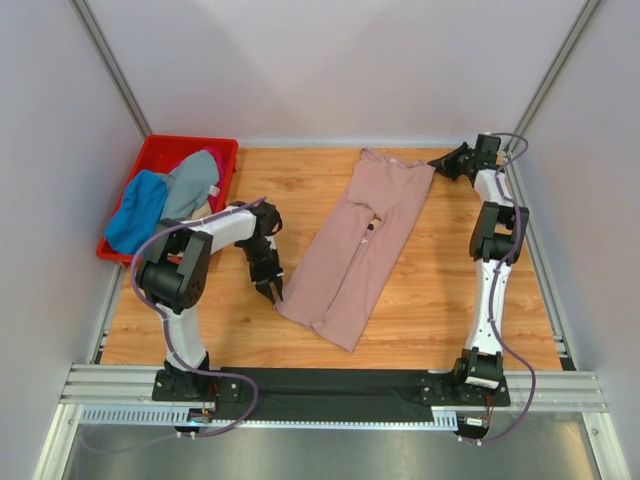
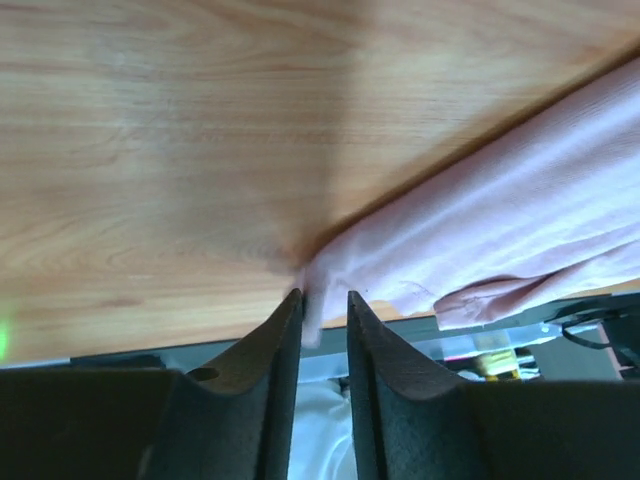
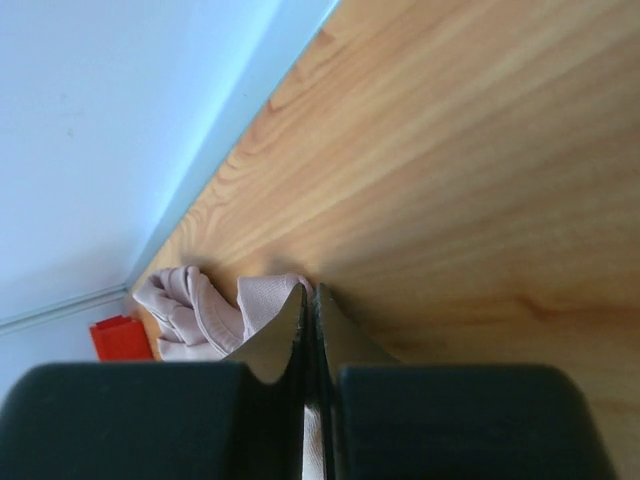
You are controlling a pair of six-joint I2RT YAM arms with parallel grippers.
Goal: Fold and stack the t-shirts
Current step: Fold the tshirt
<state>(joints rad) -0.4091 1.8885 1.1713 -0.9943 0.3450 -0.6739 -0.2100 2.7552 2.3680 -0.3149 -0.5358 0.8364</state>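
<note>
The left pincer (image 1: 275, 293) is opening at the lower-left corner of the dusty-pink t-shirt (image 1: 360, 240), the right pincer (image 1: 441, 165) clamps its upper-right corner, so its long axis runs diagonally between them across the desk (image 1: 450, 290).

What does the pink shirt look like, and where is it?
The pink shirt is soft, dusty-pink cloth, gathered into a long, wrinkly strip with a small dark mark near its middle. It lies slanted on the wooden table, running from the far right side towards the near middle. The left gripper is opening at its near corner, and the right gripper pinches its far corner. Nothing else seems to touch it.
</note>
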